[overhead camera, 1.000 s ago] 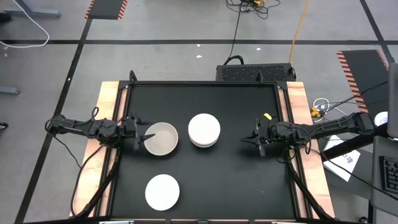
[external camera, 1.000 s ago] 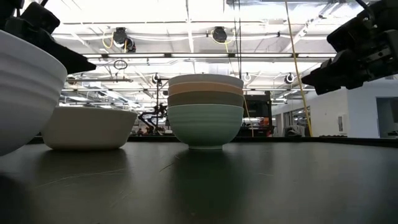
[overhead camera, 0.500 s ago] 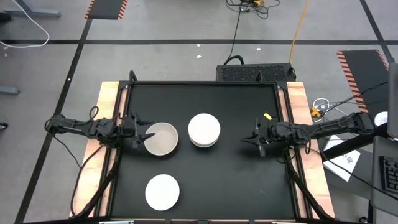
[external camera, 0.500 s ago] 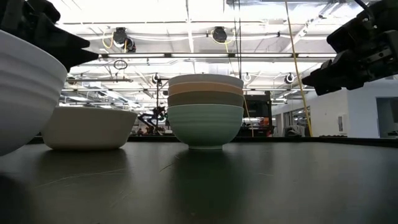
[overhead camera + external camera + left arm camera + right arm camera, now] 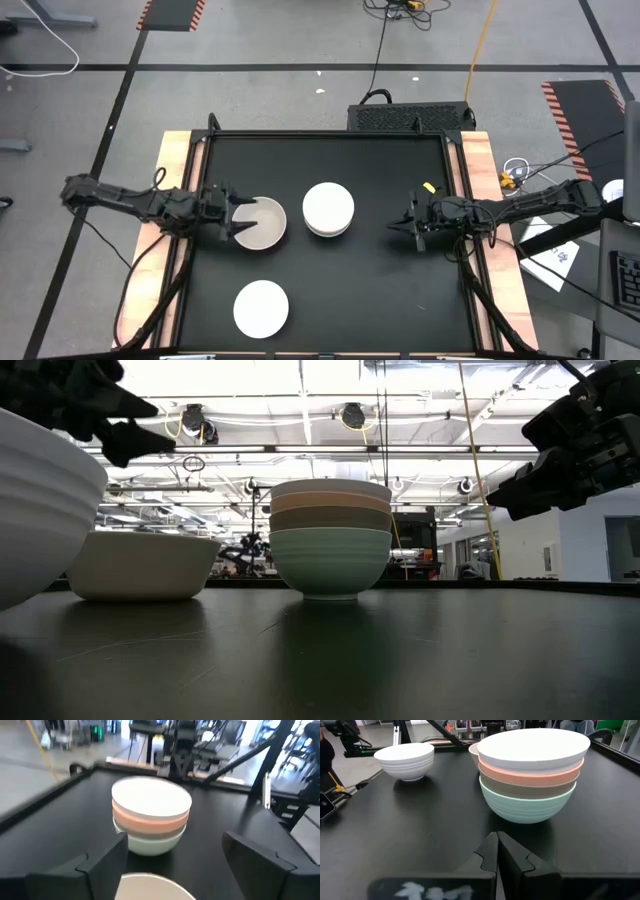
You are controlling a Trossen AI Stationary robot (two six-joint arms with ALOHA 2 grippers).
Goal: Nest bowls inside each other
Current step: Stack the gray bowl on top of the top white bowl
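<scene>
Left gripper (image 5: 237,212) is open wide and moving in toward the beige bowl (image 5: 259,223), which sits alone beside the stack of bowls (image 5: 328,209). Right gripper (image 5: 398,222) waits, shut. Beige bowl and white bowl (image 5: 261,308) still need nesting.

Black table top (image 5: 330,270) sat on a wood-edged frame (image 5: 172,160), with a black perforated box (image 5: 410,116) just past its 12 o'clock edge. Hazard-striped mats lay on the grey floor at 11 (image 5: 172,14) and 2 o'clock (image 5: 585,105); papers (image 5: 552,255) and a keyboard (image 5: 626,285) at 3 to 4 o'clock.
</scene>
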